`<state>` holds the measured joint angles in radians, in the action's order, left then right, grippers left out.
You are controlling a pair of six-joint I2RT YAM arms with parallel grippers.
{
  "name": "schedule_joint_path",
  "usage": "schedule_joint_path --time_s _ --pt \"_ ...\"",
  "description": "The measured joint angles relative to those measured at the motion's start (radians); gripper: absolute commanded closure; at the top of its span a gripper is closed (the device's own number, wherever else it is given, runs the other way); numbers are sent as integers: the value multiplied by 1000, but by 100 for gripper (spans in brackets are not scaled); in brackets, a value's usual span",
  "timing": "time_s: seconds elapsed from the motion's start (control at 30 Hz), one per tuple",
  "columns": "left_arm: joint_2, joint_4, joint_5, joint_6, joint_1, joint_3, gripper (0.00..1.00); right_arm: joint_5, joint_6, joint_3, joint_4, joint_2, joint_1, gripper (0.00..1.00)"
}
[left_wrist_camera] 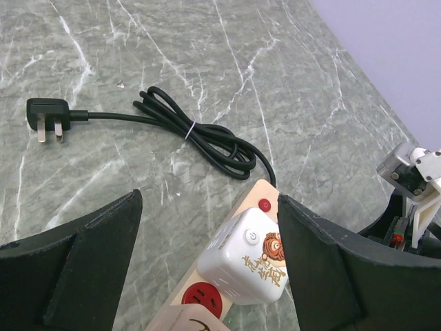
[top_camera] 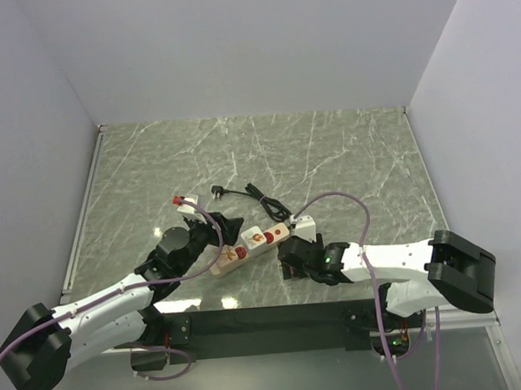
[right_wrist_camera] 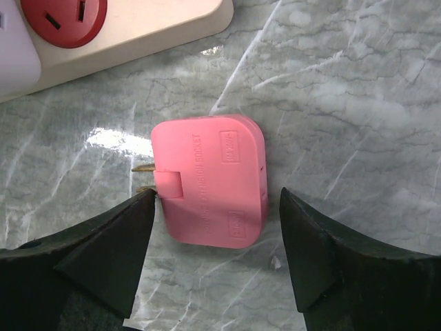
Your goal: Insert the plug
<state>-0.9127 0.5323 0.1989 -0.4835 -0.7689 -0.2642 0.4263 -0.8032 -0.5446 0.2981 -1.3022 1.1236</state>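
The pink plug (right_wrist_camera: 210, 179) lay flat on the table (right_wrist_camera: 344, 103) just beside the power strip (right_wrist_camera: 138, 31), so the right hand (right_wrist_camera: 217, 200) hung wide open astride it, seemingly for a pickup, while the left hand (left_wrist_camera: 210, 200), also wide, was held well above the table near the strip, probably to steady it.

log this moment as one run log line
task: insert plug | right hand: open, astride pink plug lying on table | left hand: open, near power strip | status: not yet inserted
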Motion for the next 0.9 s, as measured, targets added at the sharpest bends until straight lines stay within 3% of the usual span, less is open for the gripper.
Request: schedule_joint_path --time_s 0.23,0.53,0.9 --pt "3 0 -1 0 0 0 15 9 -11 -13 18 -13 24 27" --pt "-1 0 -4 0 0 0 15 14 8 -13 19 -14 31 10" --pt "-1 1 -22 -3 0 0 15 22 34 14 36 140 33 7"
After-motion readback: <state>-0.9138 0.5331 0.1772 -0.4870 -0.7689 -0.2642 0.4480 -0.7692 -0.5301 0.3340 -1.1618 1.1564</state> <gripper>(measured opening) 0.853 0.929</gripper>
